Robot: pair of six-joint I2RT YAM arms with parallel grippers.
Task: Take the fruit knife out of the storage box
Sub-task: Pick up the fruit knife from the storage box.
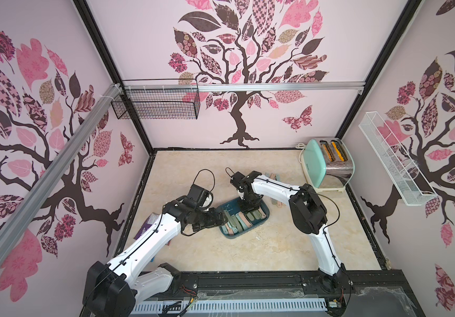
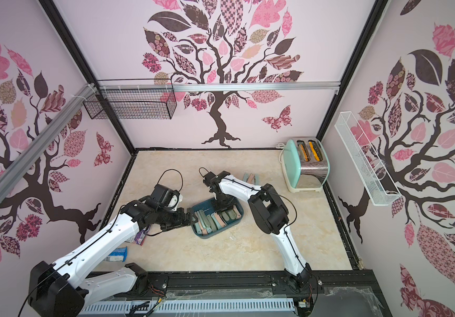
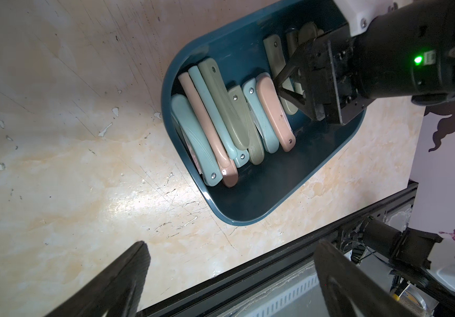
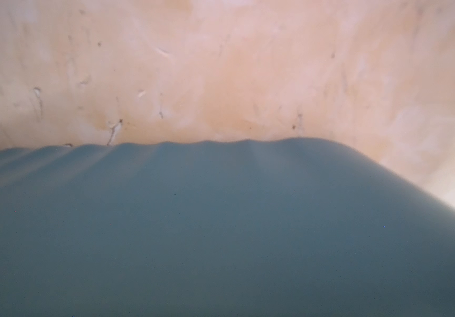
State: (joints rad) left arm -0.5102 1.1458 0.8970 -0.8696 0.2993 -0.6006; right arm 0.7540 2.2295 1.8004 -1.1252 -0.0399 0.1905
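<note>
**Desk** [image 1: 275, 247]: pale marbled top, scuffed. The storage box [image 1: 268, 216] sits at centre frame in both top views, its length running from lower left to upper right. A few folded knives [image 1: 275, 203] lie loose on the desk just right of the box. I judge these to be already out, with most of the stock left inside.

**Right claw** [image 3: 280, 84]: reaches down inside the box at its upper-right part, its arm entering from the right of the frame. The fingertips stand close together at an olive knife [image 3: 273, 53], just beside a pink knife [image 3: 274, 109]. I cannot tell whether they are clenched on the olive handle or merely set about it. The right wrist view shows only blurred box wall and desk top.

**Left claw** [image 3: 231, 244]: released, spread wide and empty. It sits just off the lower-left end of the box and touches no knife.

**Fruit knives** [image 2: 209, 222]: a row lying side by side on the box floor, some overlapping. Each long axis lies across the box's width, running from upper left to lower right in both top views. All are folded with no blade showing, so I cannot say which way any edge points.

**Governing relation:** the olive knife lies right at the right claw's tips, so the right arm is much the nearer. I judge that a straight lift should clear the low wall. The risk is dragging the pink knife along with it.
</note>
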